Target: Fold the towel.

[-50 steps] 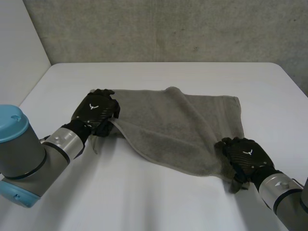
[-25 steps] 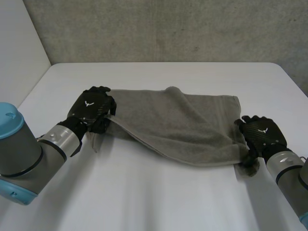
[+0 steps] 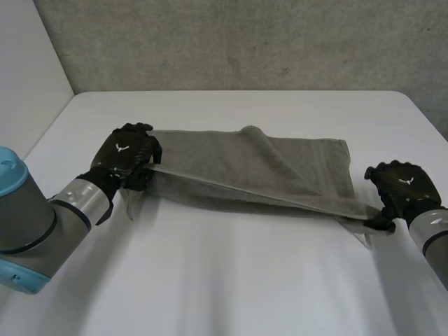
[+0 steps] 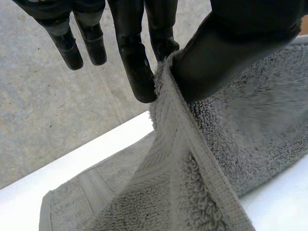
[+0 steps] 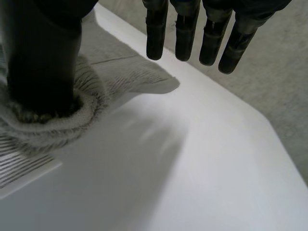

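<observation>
Since a second ago my hands spread, tautening the grey towel's [image 3: 280,171] near edge above the table [image 3: 224,280]. My left hand [image 3: 124,155] pinches its 9 o'clock corner, and my right hand [image 3: 399,187] clamps the 4 o'clock one. I'd keep tension even, carrying toward 12 o'clock.

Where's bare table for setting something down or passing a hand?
Free: the wide near strip of table between the towel and the arms, and the far strip between towel and wall. Crowded: the middle band, where the towel is stretched from the left hand to the right hand.
</observation>
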